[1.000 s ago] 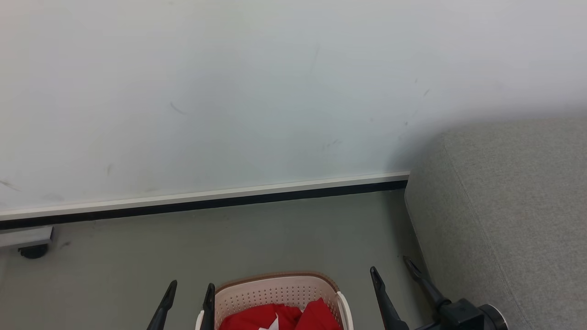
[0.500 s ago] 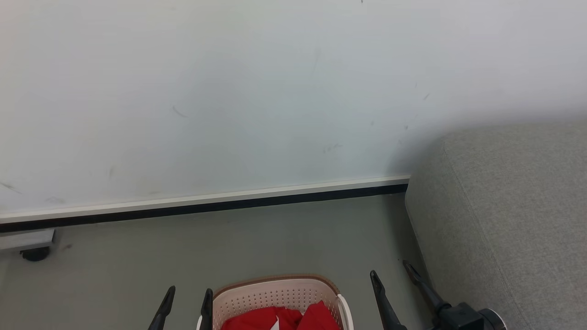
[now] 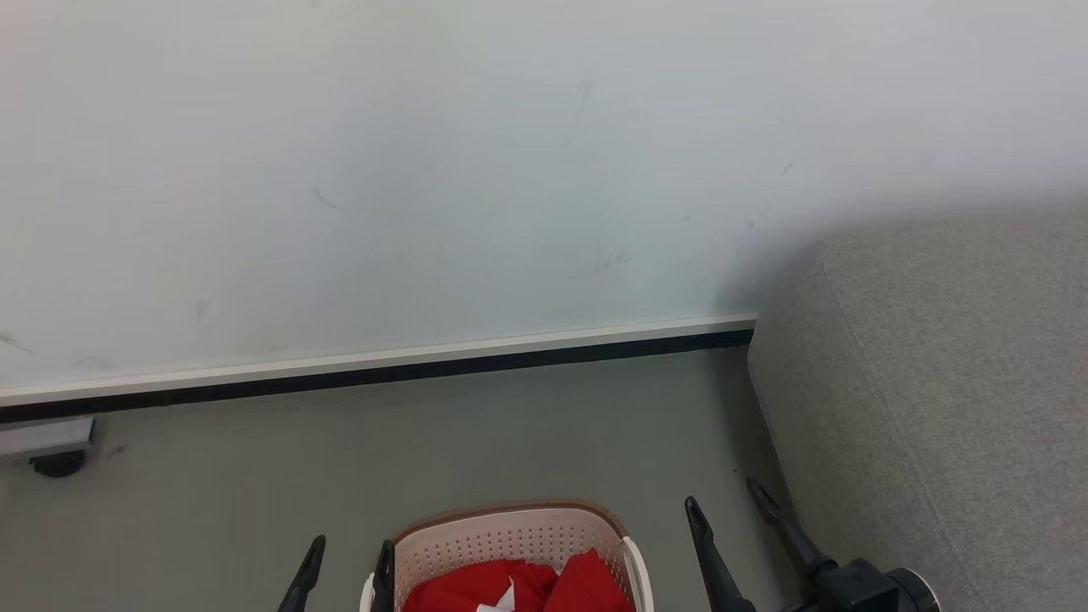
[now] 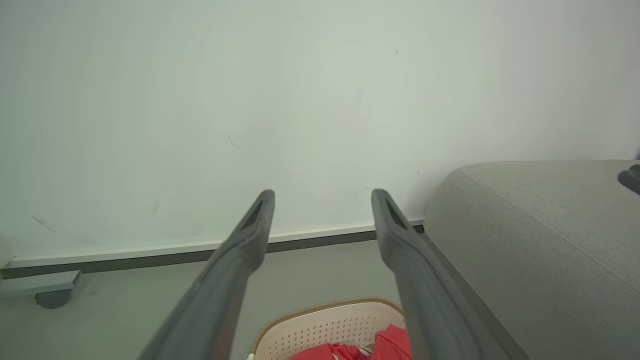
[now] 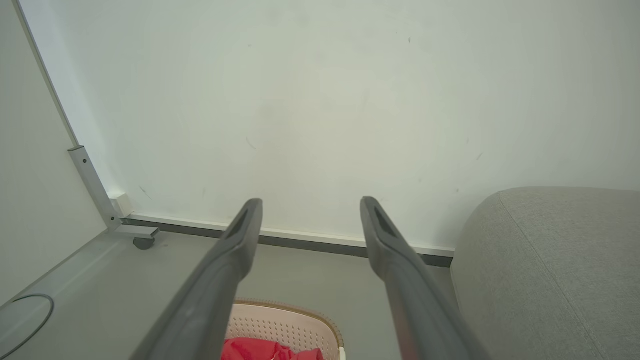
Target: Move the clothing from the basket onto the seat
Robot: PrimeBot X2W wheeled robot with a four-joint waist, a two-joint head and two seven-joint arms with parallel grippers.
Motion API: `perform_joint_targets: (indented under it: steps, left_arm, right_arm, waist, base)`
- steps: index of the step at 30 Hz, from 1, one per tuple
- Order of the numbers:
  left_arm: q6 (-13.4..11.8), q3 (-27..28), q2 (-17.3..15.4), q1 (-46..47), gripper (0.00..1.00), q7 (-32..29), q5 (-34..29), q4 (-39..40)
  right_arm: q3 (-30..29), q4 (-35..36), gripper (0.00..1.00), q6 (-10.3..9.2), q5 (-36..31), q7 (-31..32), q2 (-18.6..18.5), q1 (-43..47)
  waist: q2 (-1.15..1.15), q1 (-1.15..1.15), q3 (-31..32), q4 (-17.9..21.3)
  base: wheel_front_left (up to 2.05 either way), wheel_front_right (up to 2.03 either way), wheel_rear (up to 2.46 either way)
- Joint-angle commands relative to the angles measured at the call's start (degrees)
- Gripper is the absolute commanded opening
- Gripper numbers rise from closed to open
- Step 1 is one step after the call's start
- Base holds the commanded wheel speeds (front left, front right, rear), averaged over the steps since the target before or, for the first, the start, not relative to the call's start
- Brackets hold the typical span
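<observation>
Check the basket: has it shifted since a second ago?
No. The basket keeps its gap to the baseboard; only the whole view shifted slightly.

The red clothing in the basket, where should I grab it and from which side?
Pinch the raised fold of the clothing from straight above. The basket walls ring it, leaving only the open top free, and that bunched ridge likely gives something to close on.

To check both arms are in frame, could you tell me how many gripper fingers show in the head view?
4: two on the left gripper, beside the basket; two on the right gripper, between basket and seat. None looks hidden.
</observation>
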State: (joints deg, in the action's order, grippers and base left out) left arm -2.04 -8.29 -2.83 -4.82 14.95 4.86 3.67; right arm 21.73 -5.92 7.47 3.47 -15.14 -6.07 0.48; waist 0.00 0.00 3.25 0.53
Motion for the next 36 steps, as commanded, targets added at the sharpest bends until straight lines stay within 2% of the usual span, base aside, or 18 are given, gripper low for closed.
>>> perform_joint_targets:
  steps: [1,12,19,31,36]
  left_arm:
    - [0.42,0.03,-0.09,-1.09,1.00,0.29,-0.18,-0.47]
    - [5.09,-1.96,-0.07,1.29,1.00,0.29,4.39,-7.85]
    - [8.39,-6.17,-0.09,6.69,1.00,0.28,5.56,-16.62]
    - [9.46,-13.06,-0.12,19.34,1.00,0.24,4.29,-29.47]
    - [9.47,-16.61,-1.62,24.35,1.00,0.24,6.21,-33.23]
  right_arm:
    - [0.21,0.45,1.00,0.04,0.31,-0.10,-0.01,-0.42]
    - [-0.66,2.62,1.00,0.04,0.30,-0.10,-0.64,-2.80]
    - [-0.96,4.37,1.00,0.04,-0.41,-0.10,-1.40,-5.94]
    - [-1.23,7.89,1.00,0.04,-1.23,-0.09,-0.96,-13.05]
    - [-1.33,9.24,1.00,0.04,-1.81,-0.09,-0.19,-15.53]
  waist:
    - [0.00,0.00,-0.31,0.20]
    - [0.00,0.00,-4.35,1.78]
    - [0.00,0.00,-9.46,2.72]
    - [0.00,0.00,-20.66,5.41]
    - [0.00,0.00,-25.19,6.91]
  base:
    - [0.00,0.00,0.00]
    - [0.00,0.00,0.00]
    - [0.00,0.00,0.00]
    - [0.00,0.00,0.00]
    - [0.00,0.00,0.00]
